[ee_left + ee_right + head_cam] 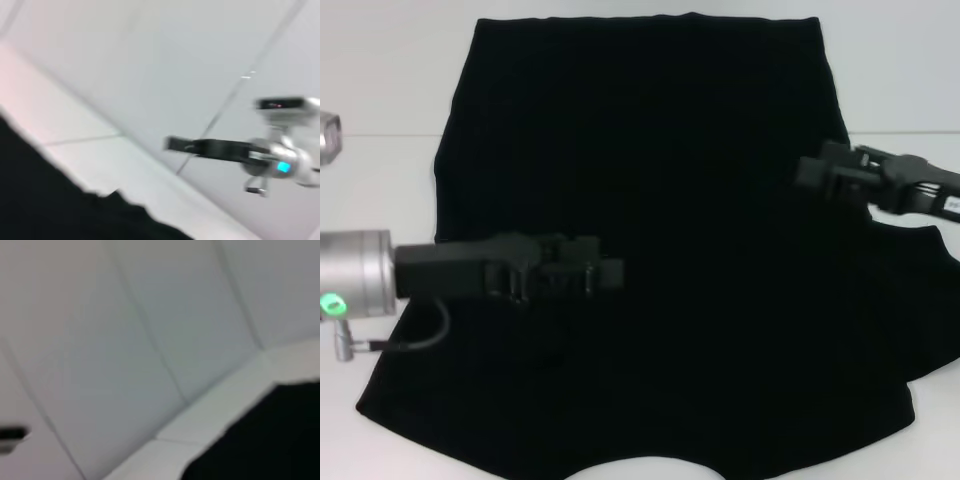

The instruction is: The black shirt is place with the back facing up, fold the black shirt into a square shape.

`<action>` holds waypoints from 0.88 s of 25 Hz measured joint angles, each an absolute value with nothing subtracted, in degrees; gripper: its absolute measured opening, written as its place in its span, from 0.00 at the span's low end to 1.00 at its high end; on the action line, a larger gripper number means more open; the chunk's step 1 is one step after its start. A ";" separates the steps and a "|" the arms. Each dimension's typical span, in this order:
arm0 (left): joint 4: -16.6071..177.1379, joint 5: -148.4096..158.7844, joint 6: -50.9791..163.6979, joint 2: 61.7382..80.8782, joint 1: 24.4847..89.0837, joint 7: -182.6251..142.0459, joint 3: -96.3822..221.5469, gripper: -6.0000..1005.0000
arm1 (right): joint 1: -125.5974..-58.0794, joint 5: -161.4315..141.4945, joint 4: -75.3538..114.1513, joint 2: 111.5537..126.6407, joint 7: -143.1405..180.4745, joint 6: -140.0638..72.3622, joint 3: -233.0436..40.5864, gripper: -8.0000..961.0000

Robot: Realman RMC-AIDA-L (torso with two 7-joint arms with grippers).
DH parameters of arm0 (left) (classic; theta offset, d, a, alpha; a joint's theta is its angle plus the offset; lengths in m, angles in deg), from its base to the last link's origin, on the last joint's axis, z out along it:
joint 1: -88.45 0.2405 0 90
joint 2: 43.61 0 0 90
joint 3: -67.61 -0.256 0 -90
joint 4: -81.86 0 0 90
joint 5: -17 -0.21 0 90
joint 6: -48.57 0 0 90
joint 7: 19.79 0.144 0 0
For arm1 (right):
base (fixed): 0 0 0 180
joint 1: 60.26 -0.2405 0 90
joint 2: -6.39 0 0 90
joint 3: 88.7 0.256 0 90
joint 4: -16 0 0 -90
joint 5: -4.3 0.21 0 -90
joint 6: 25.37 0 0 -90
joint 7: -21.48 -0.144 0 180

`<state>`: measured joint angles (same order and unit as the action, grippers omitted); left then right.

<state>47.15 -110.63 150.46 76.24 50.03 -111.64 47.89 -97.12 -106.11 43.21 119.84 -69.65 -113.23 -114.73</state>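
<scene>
The black shirt (670, 200) lies spread across the white table (380, 90). Left gripper (605, 270) hovers over its left half, right gripper (810, 170) over its right edge; finger positions can't be made out.

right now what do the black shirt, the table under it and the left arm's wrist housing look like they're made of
The black shirt looks like soft matte fabric: no sheen, edges lying limp and curved. The table seems a smooth, hard white surface with thin seams, perhaps laminate. The wrist housing behind the left gripper looks like brushed silver metal, from its soft grey highlights.
</scene>
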 joint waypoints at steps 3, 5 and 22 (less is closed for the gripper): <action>49.05 -110.23 151.05 77.34 50.31 -104.26 47.85 0.74 | -97.01 -108.53 43.30 117.30 -80.73 -111.56 -115.51 0.79; 50.28 -110.24 151.15 78.55 50.46 -97.87 47.84 0.83 | -96.88 -110.73 43.63 115.75 -87.17 -111.35 -115.63 0.79; 52.72 -110.89 144.61 80.45 51.80 -80.67 34.82 0.94 | -91.96 -138.64 55.98 111.27 -119.31 -114.52 -114.85 0.77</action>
